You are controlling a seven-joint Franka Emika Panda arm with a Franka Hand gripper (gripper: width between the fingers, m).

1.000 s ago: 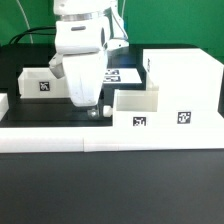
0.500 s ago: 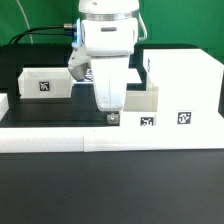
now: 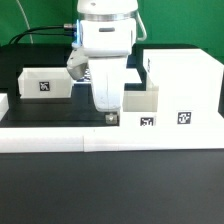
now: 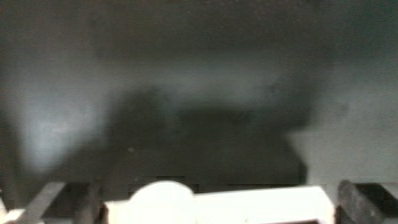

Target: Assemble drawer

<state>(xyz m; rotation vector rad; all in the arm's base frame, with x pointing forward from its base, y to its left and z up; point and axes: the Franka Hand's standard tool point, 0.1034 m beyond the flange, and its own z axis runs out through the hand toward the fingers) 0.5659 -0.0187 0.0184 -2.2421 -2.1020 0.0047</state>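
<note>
Since the near tray is presumably handled by its knob, the fingers sit low over the worktop, spread apart either side of it, not yet gripping

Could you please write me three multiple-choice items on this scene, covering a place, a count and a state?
1. Where does the tall shell stand in the exterior view?
A. at that view's right
B. at that view's left
C. right under the arm

2. How many small trays are in view?
A. one
B. two
C. four

3. How does the gripper stand?
A. open
B. shut on nothing
C. shut on the tall shell, held aloft

Key:
1 A: the tall shell fills the exterior view's right side.
2 B: only the left tray and the middle tray show.
3 A: in the wrist view the fingers stand wide apart, with a rounded white part between them.
</note>
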